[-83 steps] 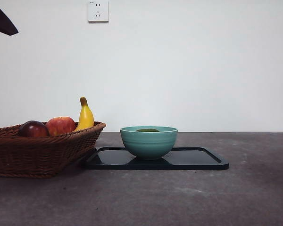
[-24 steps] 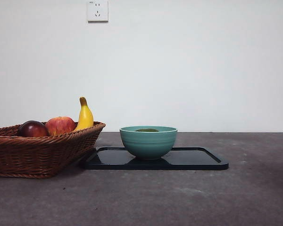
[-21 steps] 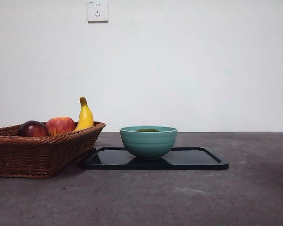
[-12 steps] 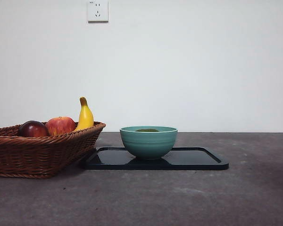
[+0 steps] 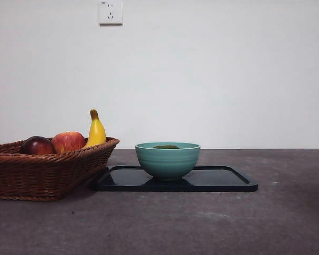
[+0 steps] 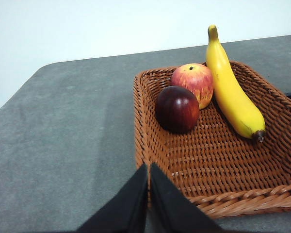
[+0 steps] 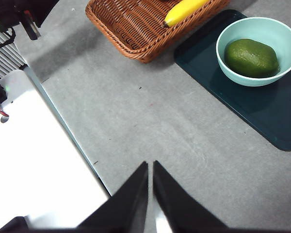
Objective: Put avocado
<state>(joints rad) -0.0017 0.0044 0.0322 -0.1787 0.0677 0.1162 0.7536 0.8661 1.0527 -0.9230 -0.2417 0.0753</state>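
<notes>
The avocado point(image 7: 251, 58), dull olive-green, lies inside the teal bowl point(image 7: 228, 35), which stands on the dark tray point(image 7: 262, 116). In the front view only its top point(image 5: 166, 146) shows above the bowl's rim point(image 5: 167, 159). My left gripper point(image 6: 149, 170) is shut and empty, held above the near edge of the wicker basket point(image 6: 218, 160). My right gripper point(image 7: 150, 167) is shut and empty, high over the bare table, well away from the bowl. Neither gripper shows in the front view.
The wicker basket point(image 5: 42, 170) at the left holds a dark red-purple fruit point(image 6: 177, 108), a red-yellow apple point(image 6: 196, 82) and a banana point(image 6: 230, 92). The dark tray point(image 5: 218, 180) lies beside it. A white board point(image 7: 34, 165) lies at the table's edge.
A black arm tip at the top left corner of the front view 3.4 s ago has left the view. Nothing else has moved.
</notes>
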